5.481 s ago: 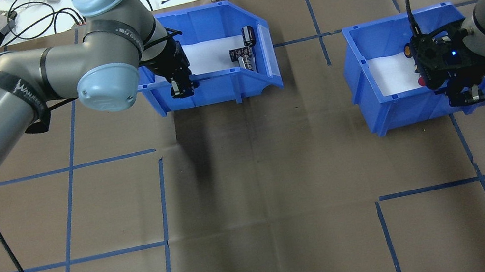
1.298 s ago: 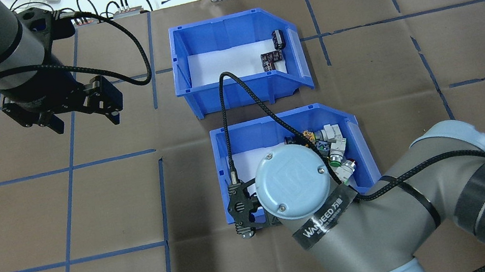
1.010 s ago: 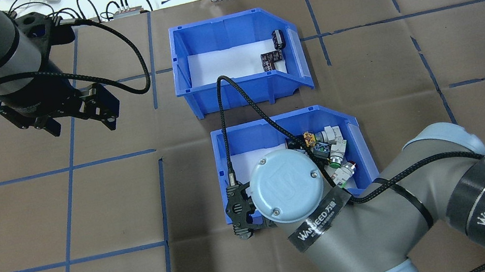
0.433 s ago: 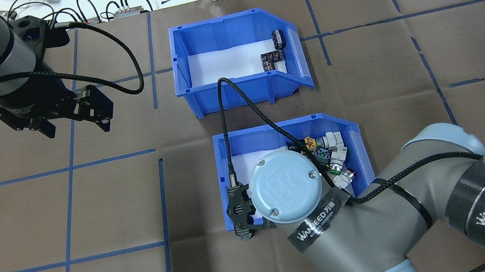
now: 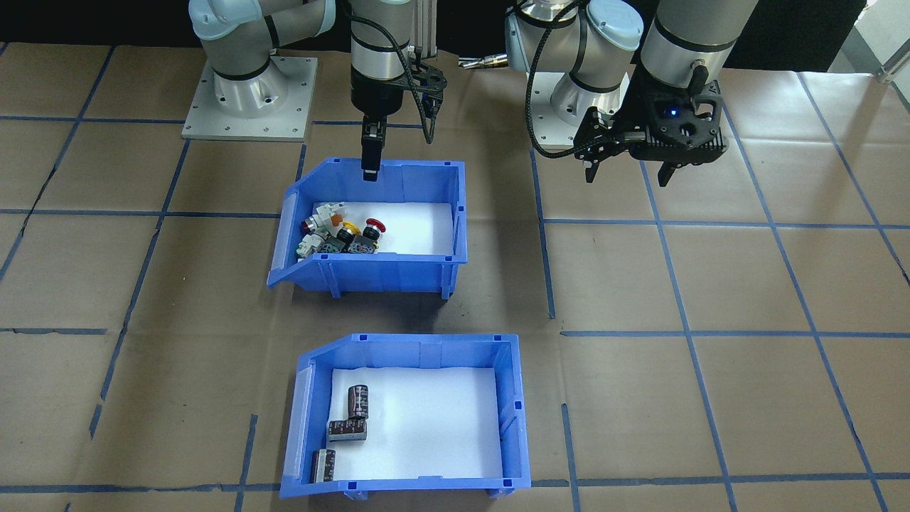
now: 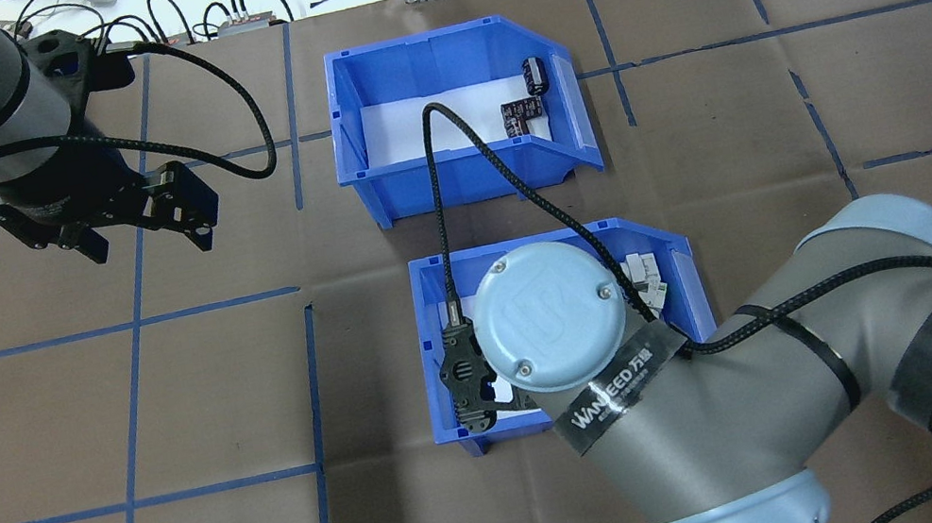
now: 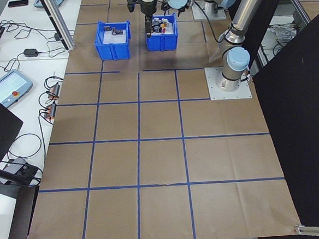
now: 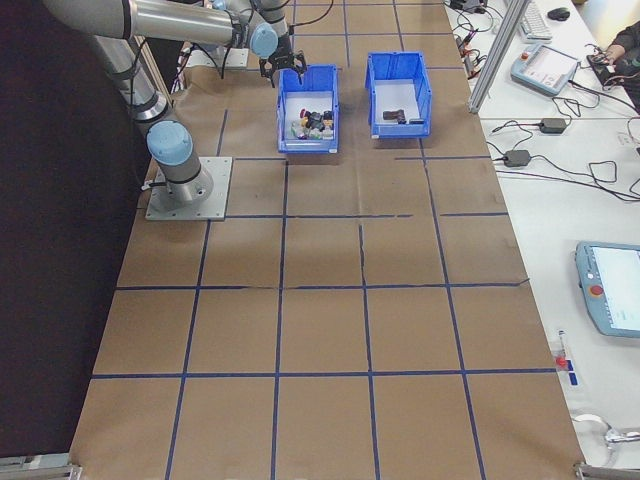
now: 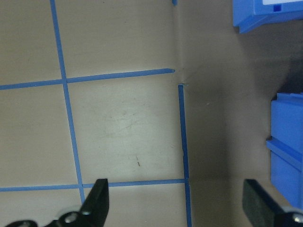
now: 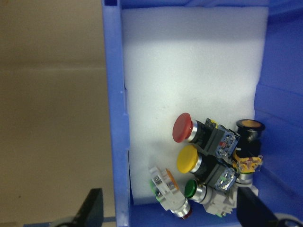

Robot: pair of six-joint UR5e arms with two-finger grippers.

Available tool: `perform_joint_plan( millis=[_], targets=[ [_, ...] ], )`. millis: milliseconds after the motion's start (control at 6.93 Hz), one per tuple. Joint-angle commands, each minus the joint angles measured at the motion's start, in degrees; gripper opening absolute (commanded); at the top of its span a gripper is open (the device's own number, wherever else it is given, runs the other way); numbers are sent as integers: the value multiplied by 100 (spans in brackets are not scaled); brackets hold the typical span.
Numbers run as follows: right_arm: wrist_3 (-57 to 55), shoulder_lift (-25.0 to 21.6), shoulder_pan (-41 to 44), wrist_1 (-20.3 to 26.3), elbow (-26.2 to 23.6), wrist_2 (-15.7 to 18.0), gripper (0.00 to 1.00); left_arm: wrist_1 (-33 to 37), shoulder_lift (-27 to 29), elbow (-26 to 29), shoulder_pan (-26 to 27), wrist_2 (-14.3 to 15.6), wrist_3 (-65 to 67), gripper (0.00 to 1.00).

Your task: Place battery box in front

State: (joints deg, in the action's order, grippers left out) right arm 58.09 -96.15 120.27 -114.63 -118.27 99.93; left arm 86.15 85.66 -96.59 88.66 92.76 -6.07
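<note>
- We see the battery box (image 6: 459, 114) resting on the surface (image 6: 165, 401), on the far side from the robot, beyond the switch bin (image 6: 435, 305).
- Our right pincer (image 10: 170, 215) hangs spread, straddling that bin's wall.
- Our left pincer (image 6: 146, 241) hovers released, well apart.

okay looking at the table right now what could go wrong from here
The right gripper hangs open astride the switch bin's near wall, so pulling away sideways could drag the bin along. Its cable droops beside the gripper and might snag. Left gripper is well clear.
</note>
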Motion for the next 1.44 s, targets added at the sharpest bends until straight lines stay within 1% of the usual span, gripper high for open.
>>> perform_joint_plan(
  millis=[0, 144, 288, 433, 577, 721, 865, 1010, 1154, 1298],
  targets=[
    [-113, -132, -815, 530, 479, -70, 100, -71, 12, 0, -6, 14, 27, 100],
    [-766, -132, -1334, 521, 637, -375, 100, -80, 30, 0, 2, 5, 53, 100],
    [-1251, -123, -1861, 521, 856, -430, 100, -80, 47, -26, 2, -12, 105, 100],
    [-1735, -123, -2345, 538, 1207, -431, 100, -80, 30, -70, 2, -21, 71, 100],
    [-2201, -36, -2637, 747, 1636, -431, 100, -72, 30, -79, 2, -73, 88, 100],
    [-2771, 252, -2762, 941, 2032, -431, 100, -72, 30, -79, 2, -83, 62, 100],
    [-3734, 646, -2806, 1160, 2489, -422, 100, -63, 12, -88, 11, -83, 53, 100],
    [-4709, 929, -2807, 1571, 2850, -431, 100, -63, 3, -88, 20, -83, 62, 100],
    [-5363, 1184, -2824, 2098, 3141, -640, 100, -54, 3, -88, 20, -83, 62, 100],
    [-5813, 1230, -2850, 2407, 3205, -746, 100, -45, -14, -88, 37, -83, 62, 100]
  ],
)
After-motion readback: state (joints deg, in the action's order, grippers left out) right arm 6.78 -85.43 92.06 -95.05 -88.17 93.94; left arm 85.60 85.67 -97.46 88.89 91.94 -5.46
